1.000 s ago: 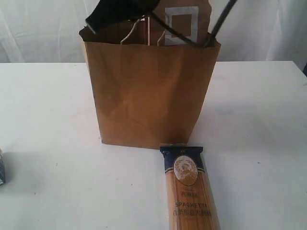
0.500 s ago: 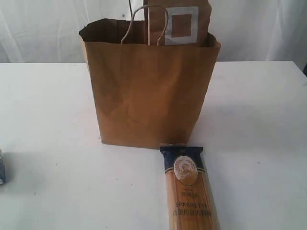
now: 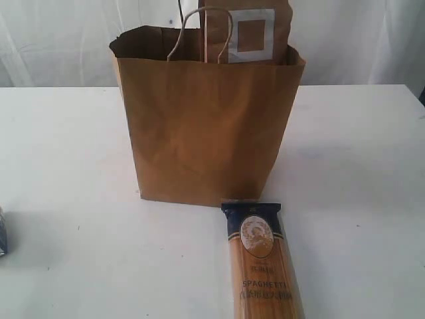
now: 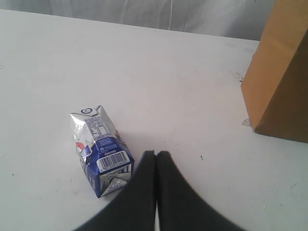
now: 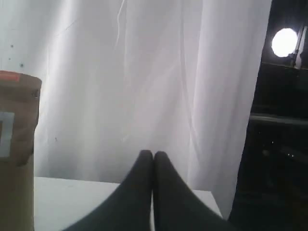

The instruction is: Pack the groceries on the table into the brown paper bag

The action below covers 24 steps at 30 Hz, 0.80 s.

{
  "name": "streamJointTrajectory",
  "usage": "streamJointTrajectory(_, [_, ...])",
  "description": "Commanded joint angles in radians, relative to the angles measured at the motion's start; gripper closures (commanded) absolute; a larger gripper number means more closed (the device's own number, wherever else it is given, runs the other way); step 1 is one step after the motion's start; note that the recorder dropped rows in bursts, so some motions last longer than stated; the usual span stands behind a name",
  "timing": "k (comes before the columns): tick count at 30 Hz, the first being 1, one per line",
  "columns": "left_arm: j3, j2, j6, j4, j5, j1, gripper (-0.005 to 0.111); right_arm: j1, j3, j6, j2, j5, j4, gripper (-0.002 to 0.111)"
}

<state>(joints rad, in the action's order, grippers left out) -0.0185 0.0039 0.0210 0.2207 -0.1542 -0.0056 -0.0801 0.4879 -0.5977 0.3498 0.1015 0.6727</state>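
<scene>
Backed the right gripper (image 5: 153, 155) away from above the brown paper bag (image 3: 209, 126) within the last second; clenched now on nothing, tips pressed together and aimed at the white curtain (image 5: 144, 72), with the bag's edge off to one side of the fingers. Left the brown pouch with grey square label (image 3: 251, 33) standing inside the bag, top poking above the rim, so judged one item packed. Holds the left gripper (image 4: 155, 154) clenched and empty too, low over the table (image 4: 168, 72), with the small blue-white carton (image 4: 102, 151) lying on its side just beside the fingertips and the bag well apart on the other side. Yet to pack: that carton, plus the spaghetti packet (image 3: 262, 266) lying flat just in front of the bag. Likely the carton next, being nearest those fingers, once opened.
</scene>
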Motion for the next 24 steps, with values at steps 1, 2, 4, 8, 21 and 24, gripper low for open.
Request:
streamJointTrajectory(1, [0.005, -0.004, 0.0, 0.011, 0.005, -0.006, 0.107, 0.01, -0.118, -0.146, -0.15, 0.04, -0.006, 0.108])
streamJointTrajectory(2, [0.005, -0.004, 0.0, 0.011, 0.013, -0.006, 0.107, 0.01, -0.165, -0.126, -0.156, 0.04, 0.019, 0.108])
streamJointTrajectory(4, [0.005, -0.004, 0.009, 0.05, 0.028, -0.006, 0.107, 0.01, -0.245, -0.102, -0.146, 0.052, 0.066, 0.108])
streamJointTrajectory(8, [0.005, -0.004, 0.007, 0.119, 0.18, -0.006, 0.107, 0.01, -0.389, -0.232, -0.14, -0.044, 0.056, 0.108])
streamJointTrajectory(21, [-0.074, -0.004, 0.073, 0.115, 1.224, -0.006, 0.107, 0.01, -0.488, -0.507, -0.14, 0.129, -0.061, 0.108])
streamJointTrajectory(24, [-0.163, 0.008, 0.07, 0.138, 0.979, -0.006, 0.107, 0.01, -0.488, -0.599, -0.14, 0.161, -0.063, 0.108])
